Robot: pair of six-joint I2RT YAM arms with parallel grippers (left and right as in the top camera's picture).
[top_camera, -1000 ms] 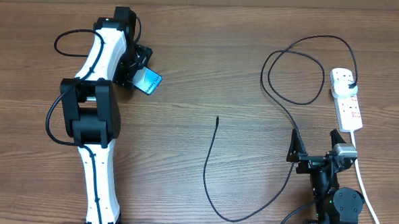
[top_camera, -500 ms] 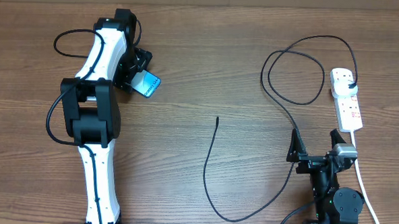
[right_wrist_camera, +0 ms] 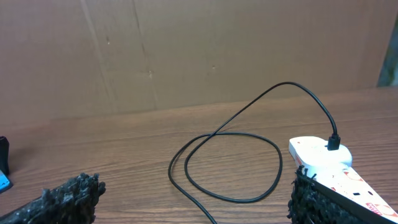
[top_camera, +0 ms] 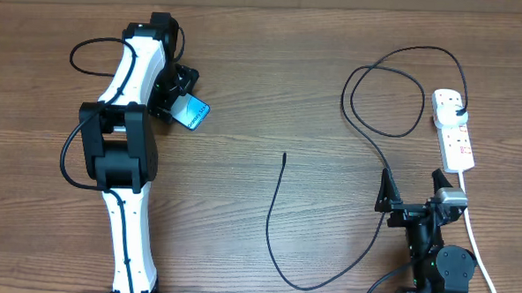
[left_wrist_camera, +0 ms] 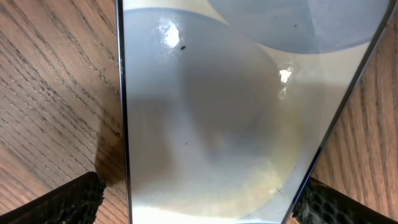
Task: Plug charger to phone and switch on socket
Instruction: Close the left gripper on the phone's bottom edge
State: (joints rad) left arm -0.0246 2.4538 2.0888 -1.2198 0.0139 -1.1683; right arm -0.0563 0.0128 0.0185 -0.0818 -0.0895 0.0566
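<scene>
The phone (top_camera: 193,113) lies at the far left of the table, its blue screen partly hidden under my left arm. My left gripper (top_camera: 182,103) straddles it, open. In the left wrist view the phone (left_wrist_camera: 211,106) fills the frame between the black fingertips (left_wrist_camera: 65,200); a gap shows on the left side. The charger (top_camera: 271,219) trails from its free tip (top_camera: 284,155) round to its black plug (top_camera: 458,106) in the socket (top_camera: 458,142). My right gripper (top_camera: 411,195) hovers open near the front right, nothing between its fingers (right_wrist_camera: 65,199). Its view shows the charger loop (right_wrist_camera: 231,199) and the socket (right_wrist_camera: 320,160).
The socket's thick white cord (top_camera: 479,253) runs down the right side past my right arm. The left arm's black cable (top_camera: 89,51) loops at the far left. A brown wall (right_wrist_camera: 186,50) backs the table.
The phone has shifted slightly toward the front, with the left gripper still over it. The right arm and the charger have not moved.
</scene>
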